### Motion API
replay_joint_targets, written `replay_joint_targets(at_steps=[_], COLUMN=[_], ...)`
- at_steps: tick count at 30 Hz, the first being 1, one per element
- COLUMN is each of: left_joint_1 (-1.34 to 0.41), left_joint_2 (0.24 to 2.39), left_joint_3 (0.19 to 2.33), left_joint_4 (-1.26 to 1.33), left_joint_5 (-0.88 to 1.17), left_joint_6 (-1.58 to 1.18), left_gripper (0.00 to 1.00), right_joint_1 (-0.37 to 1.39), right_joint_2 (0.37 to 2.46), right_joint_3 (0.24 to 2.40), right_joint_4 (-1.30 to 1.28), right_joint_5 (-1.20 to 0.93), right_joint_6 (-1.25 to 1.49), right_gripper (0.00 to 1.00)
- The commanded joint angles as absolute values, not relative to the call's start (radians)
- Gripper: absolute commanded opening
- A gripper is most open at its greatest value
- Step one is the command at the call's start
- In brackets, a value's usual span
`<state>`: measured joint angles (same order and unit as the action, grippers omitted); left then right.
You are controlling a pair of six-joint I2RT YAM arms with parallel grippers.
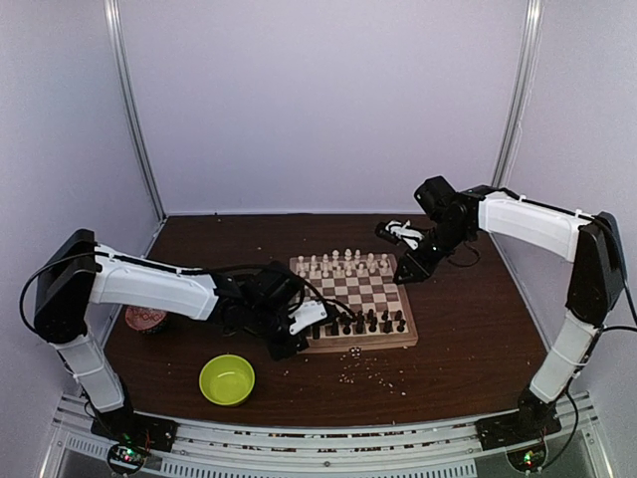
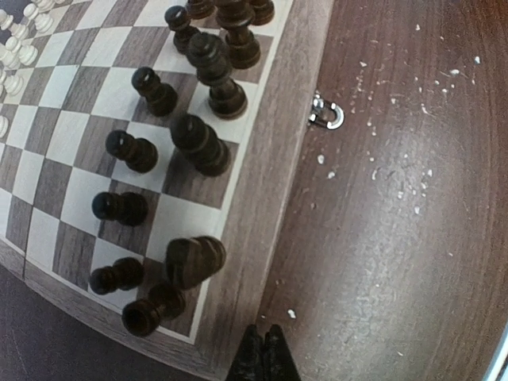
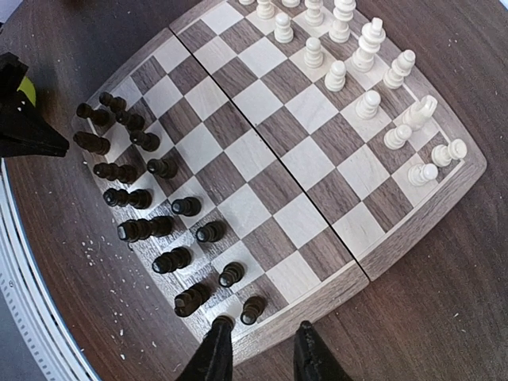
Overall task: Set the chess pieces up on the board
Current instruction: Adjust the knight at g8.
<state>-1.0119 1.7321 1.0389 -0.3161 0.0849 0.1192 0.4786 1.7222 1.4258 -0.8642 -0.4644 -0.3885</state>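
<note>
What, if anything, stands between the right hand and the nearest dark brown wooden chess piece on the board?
Nothing visible does. The right hand hangs open at the tan rim of the chequered wooden board, and the nearest small dark brown turned piece stands just ahead of it, only rim between.

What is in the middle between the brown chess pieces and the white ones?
Nothing but bare squares of the board between the dark pieces and cream pieces, seen in the right wrist view.
</note>
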Motion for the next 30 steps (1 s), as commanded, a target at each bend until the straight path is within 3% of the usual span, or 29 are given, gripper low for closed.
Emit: replay_joint_targets(at_steps=[1,21,30], left_joint_1=[-1.019,-1.019,-1.034], left_joint_2=[1.773,1.876,1.760], left_joint_3=[1.107,1.192,1.178], left_joint_4=[-0.298,-0.324,-0.397], left_joint_5=[0.035,-0.003,0.032], left_joint_6=[0.155,0.174,0.193], left_gripper=[0.00,0.00,0.00], right_joint_1=[0.467,0.449,0.434], right_joint_2=[1.681,1.686,1.667], right_joint_3=[1.410,1.394,1.433], right_joint_4=[-0.828,-0.823,-0.865], right_joint_5=[-0.496,-0.518,-0.525], right_joint_6=[-0.382,-0.385,-0.397], right_gripper=[0.29,0.29,0.29])
